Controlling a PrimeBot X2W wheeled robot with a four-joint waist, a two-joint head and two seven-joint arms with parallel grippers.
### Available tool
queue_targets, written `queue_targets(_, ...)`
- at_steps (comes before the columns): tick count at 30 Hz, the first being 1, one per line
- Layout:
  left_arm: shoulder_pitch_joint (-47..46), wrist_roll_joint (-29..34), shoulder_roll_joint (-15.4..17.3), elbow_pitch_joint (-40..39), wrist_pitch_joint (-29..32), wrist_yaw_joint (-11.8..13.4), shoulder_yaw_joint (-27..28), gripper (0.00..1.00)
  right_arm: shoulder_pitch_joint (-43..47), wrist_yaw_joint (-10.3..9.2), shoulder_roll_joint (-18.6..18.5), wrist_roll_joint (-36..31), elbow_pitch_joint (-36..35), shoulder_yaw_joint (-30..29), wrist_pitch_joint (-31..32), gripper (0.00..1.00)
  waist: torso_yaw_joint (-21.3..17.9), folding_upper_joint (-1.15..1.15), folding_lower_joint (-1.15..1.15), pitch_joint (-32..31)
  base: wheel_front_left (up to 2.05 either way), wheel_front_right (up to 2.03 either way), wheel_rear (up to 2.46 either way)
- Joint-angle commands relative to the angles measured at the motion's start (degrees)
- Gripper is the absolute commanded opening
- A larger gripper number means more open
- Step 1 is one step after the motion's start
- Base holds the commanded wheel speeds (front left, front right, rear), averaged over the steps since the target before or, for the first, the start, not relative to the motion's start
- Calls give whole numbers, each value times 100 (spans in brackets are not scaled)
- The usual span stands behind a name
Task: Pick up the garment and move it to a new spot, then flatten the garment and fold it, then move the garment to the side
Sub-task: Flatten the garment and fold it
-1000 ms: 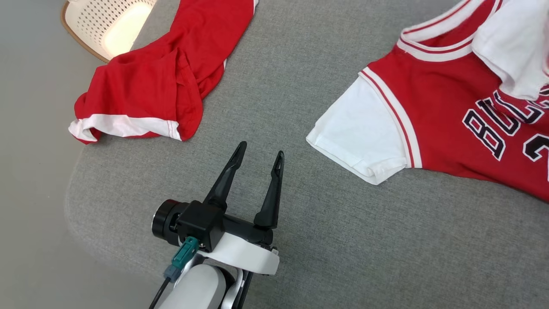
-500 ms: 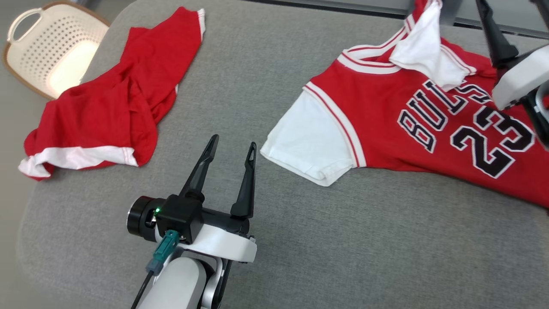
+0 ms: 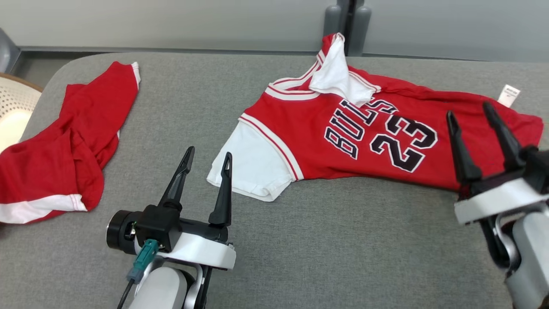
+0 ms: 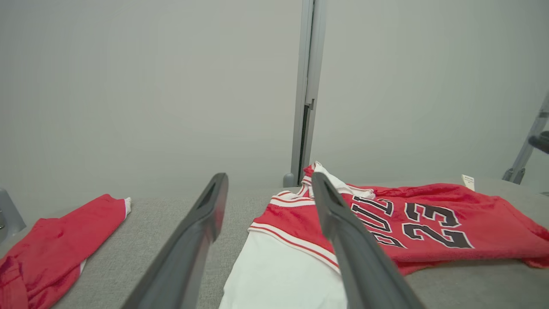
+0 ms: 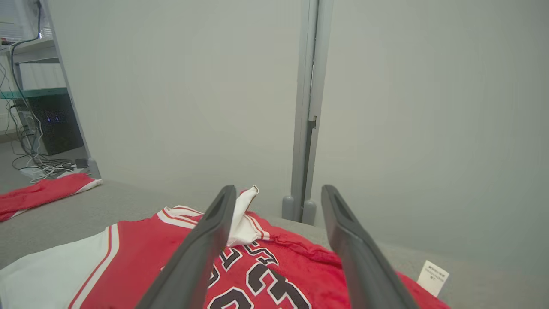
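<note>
1. Left gripper (image 3: 209, 151): we record its jaws apart with nothing between them. It is raised over the gray table (image 3: 343, 240), fingers pointing away from the robot.

2. Right gripper (image 3: 468, 108): jaws likewise spread and empty. In the head view its fingers stand in front of the jersey's lower end. In the right wrist view we see the printed number below and between them.

3. Jersey (image 3: 364, 141): red, white trim, black lettering and "23". It lies spread on the table between the two grippers, collar toward the far edge and hem toward the robot's right.
- White sleeve (image 3: 253, 167): flat, just beside the left gripper's inner fingertip. We cannot tell whether they touch.
- Other sleeve (image 3: 336, 75): turned up over the collar.
- White tag (image 3: 508, 94): sticks out near the hem, beyond the right gripper.

4. Red shirt (image 3: 64, 167): crumpled, white-hemmed, at the table's left edge, well apart from the jersey and left of the left gripper.

5. Basket (image 3: 13, 116): pale, perforated, off the table's left side.

6. Gray post (image 3: 349, 21): upright against the wall behind the collar.
</note>
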Motion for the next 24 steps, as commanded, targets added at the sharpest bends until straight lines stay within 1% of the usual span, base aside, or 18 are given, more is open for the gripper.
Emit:
queue_targets(1,82,43,20,-4,-3,-47,52,100,407,-4,211,-97,-158,-229,-7,100,-159,0,0,-132,0,0,0)
queue_targets(5,154,61,20,-27,-3,-61,133,100,1179,-4,687,-263,-391,-720,-7,100,-260,0,0,-168,0,0,0)
queue_targets(9,168,92,21,-9,-3,-95,137,100,1542,-3,966,-462,-425,-895,-7,100,-314,0,0,-108,0,0,0)
queue_targets(13,95,107,20,-20,-3,-114,116,100,1624,-4,1106,-458,-351,-1021,-8,100,-312,0,0,-25,0,0,0)
queue_targets(19,2,84,20,-9,-3,-97,37,100,1649,-3,1191,-375,-6,-1169,125,100,-242,0,0,82,0,0,0)
queue_targets(24,-22,51,21,24,-3,-62,-21,100,1515,-3,1338,-338,436,-1607,392,100,-160,0,0,176,0,0,0)
